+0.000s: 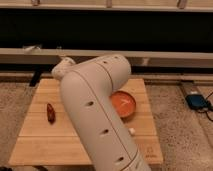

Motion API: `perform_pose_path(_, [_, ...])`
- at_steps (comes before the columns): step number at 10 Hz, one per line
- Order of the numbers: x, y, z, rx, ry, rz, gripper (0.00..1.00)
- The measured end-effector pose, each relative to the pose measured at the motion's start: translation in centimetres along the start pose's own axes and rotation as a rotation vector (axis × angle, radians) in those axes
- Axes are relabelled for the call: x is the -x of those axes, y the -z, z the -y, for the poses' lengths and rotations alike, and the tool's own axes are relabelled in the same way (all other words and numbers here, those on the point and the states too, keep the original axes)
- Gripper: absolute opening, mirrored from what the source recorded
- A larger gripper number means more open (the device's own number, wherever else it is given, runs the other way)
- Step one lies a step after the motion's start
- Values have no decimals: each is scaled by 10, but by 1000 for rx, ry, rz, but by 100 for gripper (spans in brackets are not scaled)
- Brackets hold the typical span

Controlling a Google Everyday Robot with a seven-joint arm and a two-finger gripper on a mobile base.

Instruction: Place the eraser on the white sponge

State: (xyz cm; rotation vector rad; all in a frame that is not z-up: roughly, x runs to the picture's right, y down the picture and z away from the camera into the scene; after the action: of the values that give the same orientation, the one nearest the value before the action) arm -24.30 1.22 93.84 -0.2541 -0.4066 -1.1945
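My white arm (pixel 97 110) rises from the bottom edge and covers the middle of the wooden table (pixel 35 145). The gripper is out of view, somewhere past the arm's far end near the table's back left, and it is shut. The eraser is hidden. No white sponge shows plainly; only a small white bit (pixel 131 131) peeks out at the arm's right edge, and I cannot tell what it is.
A dark red pod-shaped thing (pixel 50 113) lies on the table's left side. An orange bowl (pixel 125 104) sits right of the arm, partly covered. A long low ledge (pixel 165 57) runs behind the table. A blue object (pixel 196 101) lies on the floor at right.
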Motion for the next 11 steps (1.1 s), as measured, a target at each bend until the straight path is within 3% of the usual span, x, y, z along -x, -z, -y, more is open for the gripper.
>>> perform_pose_path(2, [-4,-2,0,-6,0,1,16])
perform_pose_path(3, [-5,-2,0,-9,1,1,23])
perform_pose_path(8, [-6,-3,-3,-10,-1,4,74])
perform_pose_path(11, [-7,-3,-4,-13,0,3,80])
